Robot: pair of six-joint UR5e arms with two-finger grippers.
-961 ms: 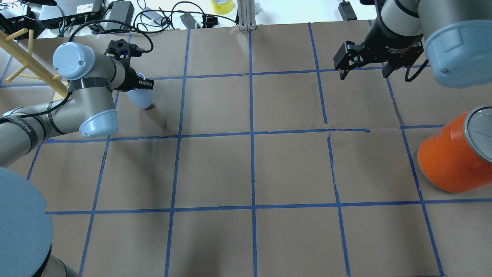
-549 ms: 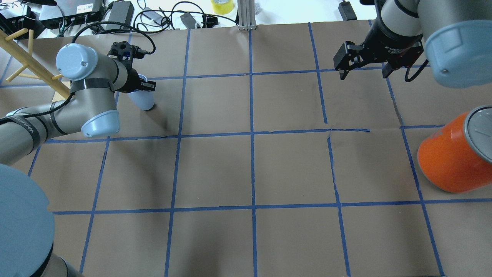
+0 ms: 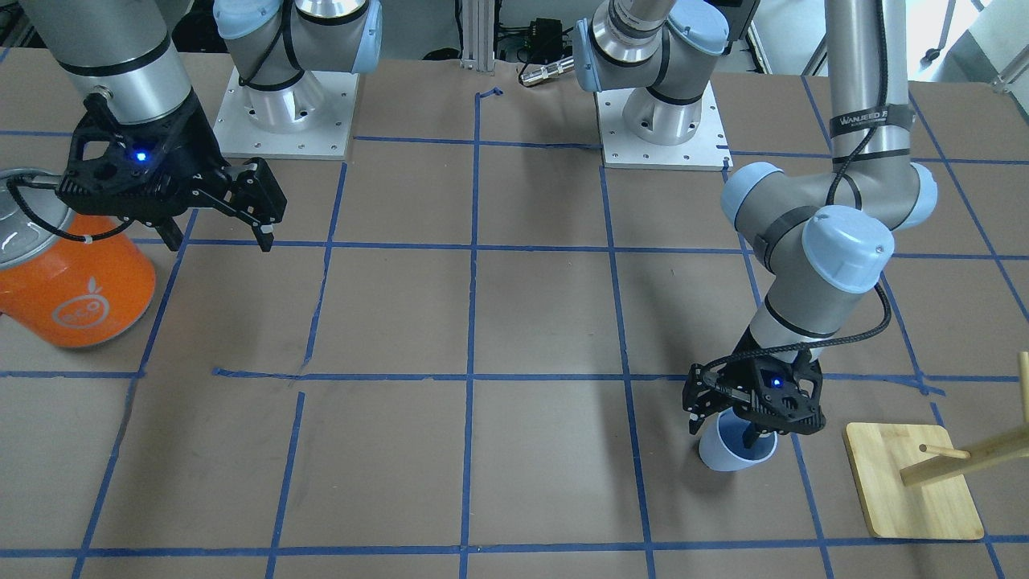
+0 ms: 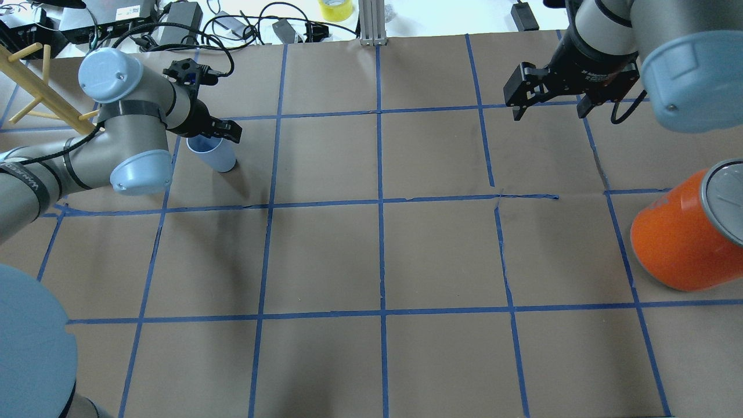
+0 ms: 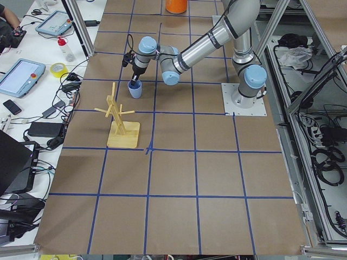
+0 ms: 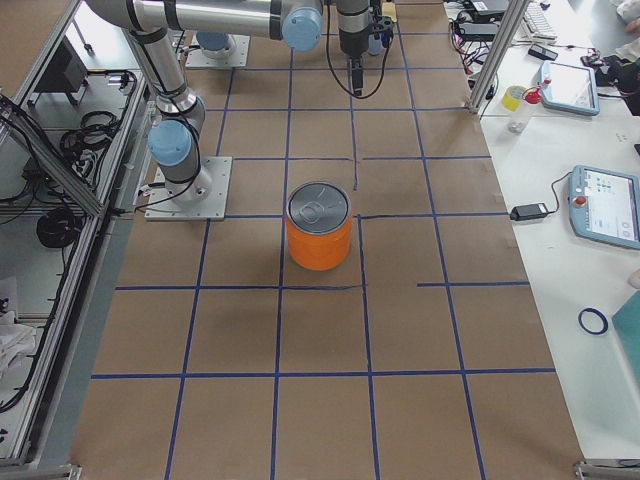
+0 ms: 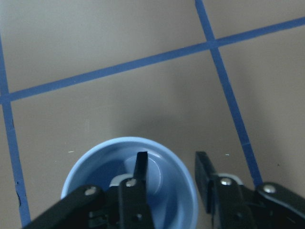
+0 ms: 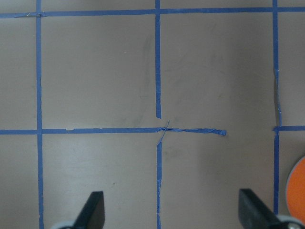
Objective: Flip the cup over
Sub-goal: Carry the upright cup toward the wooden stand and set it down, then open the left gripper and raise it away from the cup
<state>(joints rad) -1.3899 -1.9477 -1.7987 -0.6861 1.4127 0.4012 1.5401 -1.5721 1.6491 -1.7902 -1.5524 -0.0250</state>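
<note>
The pale blue cup [image 4: 216,155] stands upright, mouth up, on the brown paper at the far left; it also shows in the front view [image 3: 727,456] and the left side view [image 5: 134,91]. My left gripper [image 4: 212,131] hangs over its rim, one finger inside the cup and one outside. In the left wrist view the cup [image 7: 90,164] shows a gap between the inner finger [image 7: 140,168] and the wall, so the jaws stand open. My right gripper [image 4: 549,112] is open and empty above the far right of the table.
A large orange can with a silver lid [image 4: 679,244] stands at the right edge. A wooden peg rack [image 3: 912,482] stands just left of the cup. Cables and boxes [image 4: 174,20] lie beyond the table's far edge.
The left gripper swung the cup from a tilt to upright, mouth up, on the table, and its fingers loosened. The right arm has not moved.
</note>
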